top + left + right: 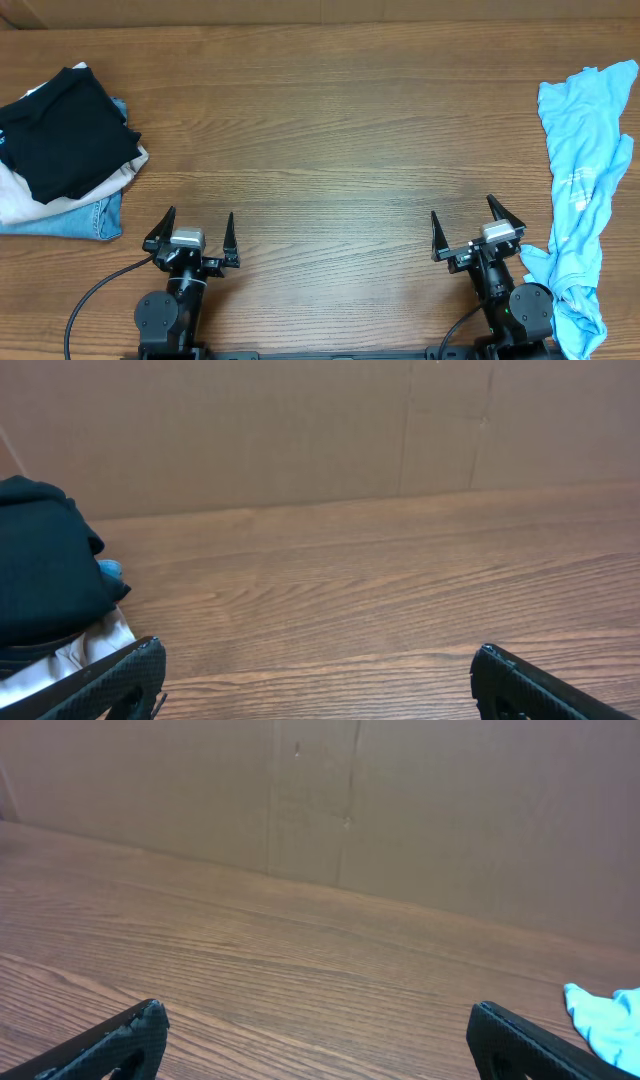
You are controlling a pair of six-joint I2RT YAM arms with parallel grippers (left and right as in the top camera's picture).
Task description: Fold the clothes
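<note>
The clothes, a light sky-blue T-shirt [583, 190], lie crumpled in a long strip along the table's right edge, small white print showing. A corner of the shirt [610, 1020] shows at the right of the right wrist view. My right gripper [465, 224] stands open just left of the shirt's lower part, nothing between its fingers [520, 1042]. My left gripper [199, 226] stands open near the front left, over bare wood, with its fingers [120, 678] far apart.
A stack of folded garments sits at the far left: a black one [62, 132] on top, a cream one under it, and blue jeans [70, 218] at the bottom. A cardboard wall [300, 430] closes the table's far side.
</note>
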